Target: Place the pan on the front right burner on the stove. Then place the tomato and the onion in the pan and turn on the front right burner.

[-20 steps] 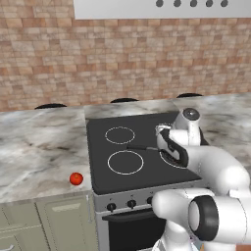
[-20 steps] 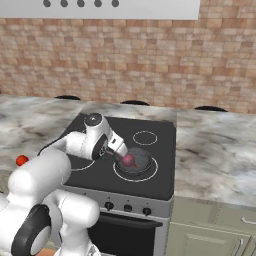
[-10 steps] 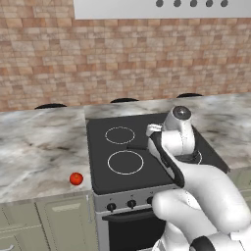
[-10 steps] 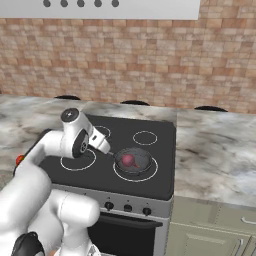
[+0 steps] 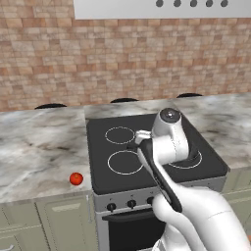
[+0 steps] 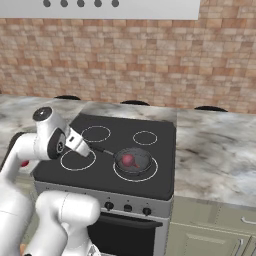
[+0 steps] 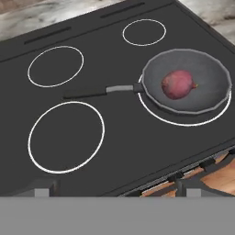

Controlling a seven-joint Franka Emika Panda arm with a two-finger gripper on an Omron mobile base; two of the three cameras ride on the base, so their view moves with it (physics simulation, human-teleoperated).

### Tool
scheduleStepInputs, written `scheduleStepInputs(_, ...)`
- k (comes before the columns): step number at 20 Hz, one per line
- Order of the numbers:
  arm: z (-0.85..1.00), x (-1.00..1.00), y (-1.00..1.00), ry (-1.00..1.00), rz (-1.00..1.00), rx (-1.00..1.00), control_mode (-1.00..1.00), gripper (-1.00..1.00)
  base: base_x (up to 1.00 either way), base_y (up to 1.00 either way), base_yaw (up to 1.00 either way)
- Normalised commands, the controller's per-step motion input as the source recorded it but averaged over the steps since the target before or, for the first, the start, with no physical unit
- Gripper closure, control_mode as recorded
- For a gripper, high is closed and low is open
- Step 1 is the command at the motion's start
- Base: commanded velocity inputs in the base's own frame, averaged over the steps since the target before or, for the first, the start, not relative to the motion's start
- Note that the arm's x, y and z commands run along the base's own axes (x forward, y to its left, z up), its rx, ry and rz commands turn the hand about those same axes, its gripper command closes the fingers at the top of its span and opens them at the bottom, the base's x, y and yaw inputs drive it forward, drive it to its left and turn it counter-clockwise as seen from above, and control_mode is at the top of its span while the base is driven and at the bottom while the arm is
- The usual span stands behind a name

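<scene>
Black stove [image 7: 114,133]: pan [image 7: 186,80] on front right burner [image 7: 151,108]. Marble counter [image 5: 34,147]: tomato [image 5: 75,179] near edge.

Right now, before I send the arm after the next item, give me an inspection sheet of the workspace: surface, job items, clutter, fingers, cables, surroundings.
Surface: black cooktop of the stove with four white rings; marble counter on both sides.
Pan: the pan sits on the front right burner, a little off centre, handle pointing toward the middle of the cooktop.
Onion: the onion lies inside the pan.
Tomato: the tomato rests on the counter left of the stove, near the front edge, not yet in the pan.
Knobs: a row of black knobs on the front panel; setting cannot be told.
Clutter: nothing seen.
Fingers: the gripper hangs open and empty above the cooktop's left side.
Cables: nothing seen.
Surroundings: brick wall, range hood above.
</scene>
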Motion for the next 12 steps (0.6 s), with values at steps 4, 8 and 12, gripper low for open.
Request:
scheduleStepInputs(4,0.0,-0.43,0.57,0.05,0.11,-0.05,-1.0,-1.0,0.0,0.0,0.0)
scheduleStepInputs(8,0.0,-0.23,0.66,0.04,0.16,-0.03,-1.0,-1.0,0.0,0.0,0.0)
scheduleStepInputs(12,0.0,-0.2,0.62,0.05,0.2,0.0,-1.0,-1.0,0.0,0.0,0.0)
